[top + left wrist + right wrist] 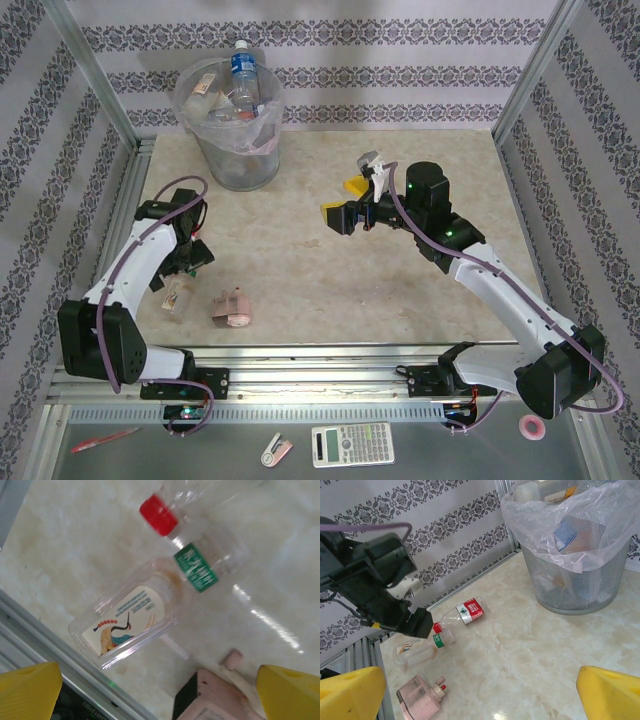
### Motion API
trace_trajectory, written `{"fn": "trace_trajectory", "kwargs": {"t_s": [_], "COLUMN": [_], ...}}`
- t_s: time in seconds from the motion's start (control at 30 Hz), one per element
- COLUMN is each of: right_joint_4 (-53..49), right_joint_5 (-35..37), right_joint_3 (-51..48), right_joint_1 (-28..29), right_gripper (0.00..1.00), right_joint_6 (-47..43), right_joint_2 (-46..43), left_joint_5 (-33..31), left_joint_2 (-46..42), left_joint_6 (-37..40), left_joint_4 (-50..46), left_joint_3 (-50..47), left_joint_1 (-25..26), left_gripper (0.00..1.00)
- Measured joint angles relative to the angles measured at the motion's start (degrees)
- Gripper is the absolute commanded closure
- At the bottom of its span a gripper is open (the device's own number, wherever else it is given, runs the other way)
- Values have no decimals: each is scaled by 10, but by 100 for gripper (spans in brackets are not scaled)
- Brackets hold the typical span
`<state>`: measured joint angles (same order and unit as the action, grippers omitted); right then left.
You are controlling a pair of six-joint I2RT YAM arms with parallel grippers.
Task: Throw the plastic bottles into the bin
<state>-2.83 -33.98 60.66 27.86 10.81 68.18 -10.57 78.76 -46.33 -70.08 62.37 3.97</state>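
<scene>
Two clear plastic bottles lie at the table's near left: a flat one with a crane label (pixel 125 625) and a green neck band (pixel 196 570), and a red-capped, red-labelled one (pixel 470 611). My left gripper (pixel 159 695) hangs open just above them, its yellow fingertips (pixel 27 692) wide apart with nothing between. In the top view it sits at the left (pixel 183 265) over the flat bottle (pixel 178 297). The bin (pixel 230 125) stands at the back left, bag-lined and holding several bottles. My right gripper (pixel 343 200) is open in mid-air over the table's middle, facing the bin (pixel 575 560).
A pink lumpy object (pixel 233 308) lies right of the bottles, close under the left gripper (pixel 215 700). A metal rail (pixel 45 645) runs along the near edge beside the flat bottle. Frame posts stand at the back corners. A calculator (pixel 352 444) lies off the table.
</scene>
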Motion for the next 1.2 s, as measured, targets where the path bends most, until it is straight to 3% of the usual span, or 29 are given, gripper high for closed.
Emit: {"fn": "trace_trajectory", "kwargs": {"t_s": [0.6, 1.2], "right_joint_4": [0, 0], "right_joint_5": [0, 0], "right_joint_3": [-12, -16], "right_joint_1": [-4, -7], "right_gripper": [2, 2], "right_joint_6": [0, 0], "right_joint_2": [-10, -14], "left_joint_5": [17, 13], "left_joint_2": [69, 46], "left_joint_6": [-2, 25], "left_joint_4": [95, 126], "left_joint_3": [-90, -132], "left_joint_1": [-60, -63], "left_gripper": [0, 5]}}
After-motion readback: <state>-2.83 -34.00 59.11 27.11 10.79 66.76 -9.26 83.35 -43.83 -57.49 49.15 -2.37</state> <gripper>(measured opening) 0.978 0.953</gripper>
